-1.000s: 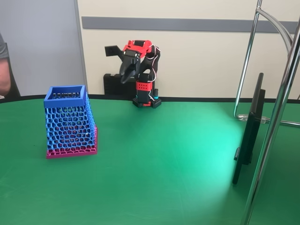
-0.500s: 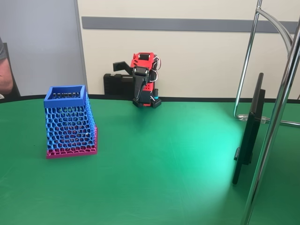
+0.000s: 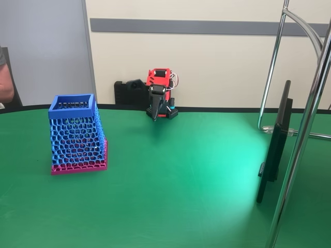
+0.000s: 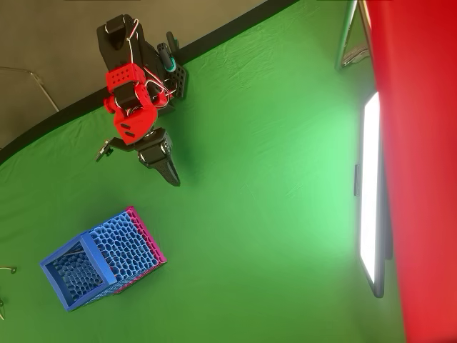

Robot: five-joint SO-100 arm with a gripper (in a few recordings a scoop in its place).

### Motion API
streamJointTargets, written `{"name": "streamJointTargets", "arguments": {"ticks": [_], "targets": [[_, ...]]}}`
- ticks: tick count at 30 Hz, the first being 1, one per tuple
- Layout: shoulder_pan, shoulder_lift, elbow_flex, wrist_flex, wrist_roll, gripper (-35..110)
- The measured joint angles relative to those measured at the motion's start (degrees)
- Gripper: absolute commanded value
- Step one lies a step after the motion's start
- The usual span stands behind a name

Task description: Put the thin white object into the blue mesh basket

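So the tall blue honeycomb-mesh basket with the solid square rim and pink base [image 3: 77,135] stands upright on the green cloth-covered table [image 3: 181,196], at the left in the fixed view and lower left in the overhead view [image 4: 100,261]. The thin white object I honestly can't pick out anywhere; whatever's inside the mesh is too fine to tell. The red and black arm sits folded up by the table's back edge, well apart from the basket, its black two-finger gripper [image 3: 154,114] pointing down at the cloth. From overhead the gripper [image 4: 173,177] looks pressed together, nothing in it.
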Motion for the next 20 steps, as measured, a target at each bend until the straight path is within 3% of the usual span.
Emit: {"name": "streamJointTargets", "arguments": {"ticks": [20], "targets": [[-0.44, 0.7, 0.18, 4.66, -4.48, 1]]}}
